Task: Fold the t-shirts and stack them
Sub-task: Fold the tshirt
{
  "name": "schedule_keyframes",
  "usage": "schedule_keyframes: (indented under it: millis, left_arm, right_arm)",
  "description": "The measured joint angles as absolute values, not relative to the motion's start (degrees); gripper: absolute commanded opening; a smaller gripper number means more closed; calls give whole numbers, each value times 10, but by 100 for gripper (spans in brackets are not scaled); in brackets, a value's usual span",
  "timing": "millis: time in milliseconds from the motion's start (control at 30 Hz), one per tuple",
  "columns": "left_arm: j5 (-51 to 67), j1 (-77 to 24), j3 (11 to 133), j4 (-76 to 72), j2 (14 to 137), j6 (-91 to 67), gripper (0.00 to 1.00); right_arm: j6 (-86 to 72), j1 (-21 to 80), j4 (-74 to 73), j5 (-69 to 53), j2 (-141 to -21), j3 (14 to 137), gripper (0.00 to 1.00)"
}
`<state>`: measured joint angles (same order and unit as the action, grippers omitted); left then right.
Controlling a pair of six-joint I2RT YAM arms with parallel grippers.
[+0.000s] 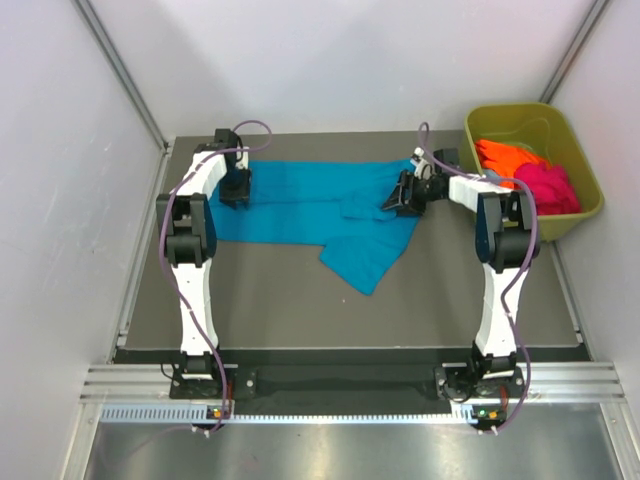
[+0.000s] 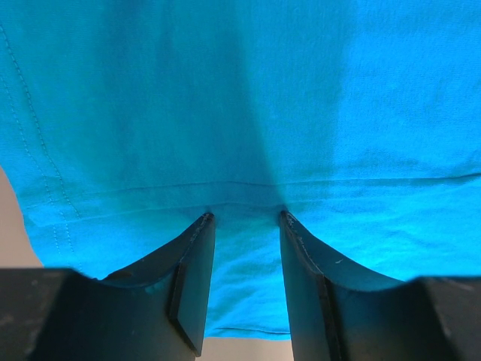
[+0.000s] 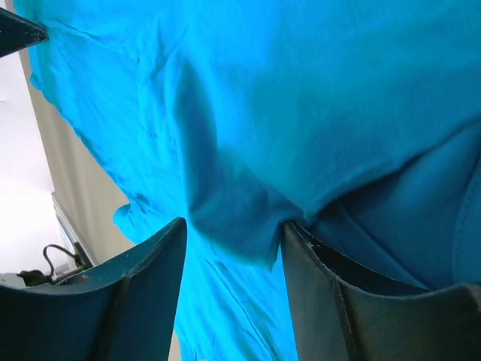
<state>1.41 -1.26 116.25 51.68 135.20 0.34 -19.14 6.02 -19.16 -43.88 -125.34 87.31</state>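
- Blue shirt (image 1: 300, 205) spread across the far half of the table (image 1: 300, 310), one end flopped toward the near side. Orange shirt (image 1: 505, 157) and pink shirt (image 1: 548, 187) bundled in the green tub (image 1: 515, 109) at the far right.
- Left gripper (image 1: 236, 190) down on the blue shirt's left end, jaws about half apart with cloth lying between them. Impossible to tell from the wrist view whether pinched or merely pressed.
- Right gripper (image 1: 398, 197) at the blue shirt's right end, jaws fairly wide and not yet closed around a thick fold (image 3: 240, 237) of raised cloth.
- Risk of a lopsided lift: without a real hold on the left, would raise only the right end and drag the rest into a heap.
- Risk of slipping on the right: a bulky, loosely bunched fold, easily pulled free by a quick tug.
- Risk of catching one layer only, leaving the lower layer behind and twisting the crease.
- Risk of drawing the two ends apart unevenly, skewing the hem and spoiling a square fold.
- Risk of swinging the right gripper too close to the tub and knocking its rim.
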Motion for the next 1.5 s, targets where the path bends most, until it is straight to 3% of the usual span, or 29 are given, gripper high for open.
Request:
schedule_keyframes:
  millis: [400, 833, 1067, 1333, 1500]
  left_arm:
    - [11, -14, 1162, 517, 1352, 4, 45]
    - [5, -19, 1163, 517, 1352, 4, 45]
    - [1, -24, 1165, 516, 1353, 5, 45]
    - [2, -26, 1129, 508, 1331, 8, 51]
    - [0, -26, 1065, 513, 1289, 14, 51]
  right_arm:
    - [-218, 67, -171, -452, -1254, 861, 51]
    - [-254, 67, -173, -480, -1124, 752, 51]
    - [-246, 59, -185, -478, -1112, 742, 52]
    - [-71, 64, -307, -384, -1054, 745, 48]
    - [79, 132, -364, -335, -1023, 754, 46]
